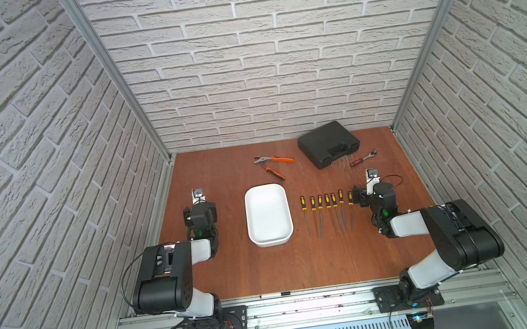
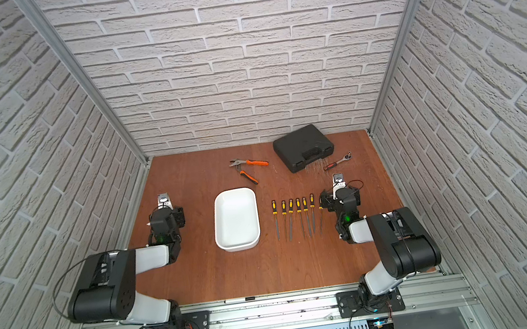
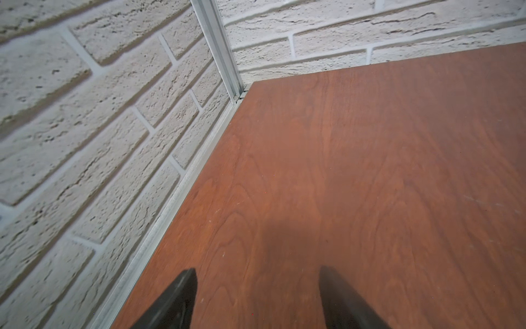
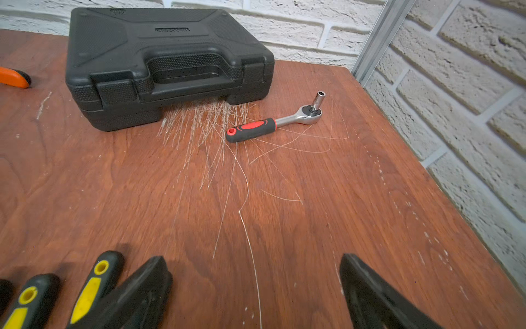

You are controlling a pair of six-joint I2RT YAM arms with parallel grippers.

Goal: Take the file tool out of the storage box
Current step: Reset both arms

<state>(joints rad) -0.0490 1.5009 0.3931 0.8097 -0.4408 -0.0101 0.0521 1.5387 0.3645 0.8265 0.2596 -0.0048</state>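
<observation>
1. Box: white, low-walled, rounded corners, empty in both top views.
2. Left gripper: jaws apart, nothing between them, over bare table. Right gripper: jaws apart, empty, just beside the files.
3. Files: seven, slim, with yellow-black handles, in a row between box and right arm. Judgement: removal looks complete. Move the right arm away without nudging the row.
</observation>
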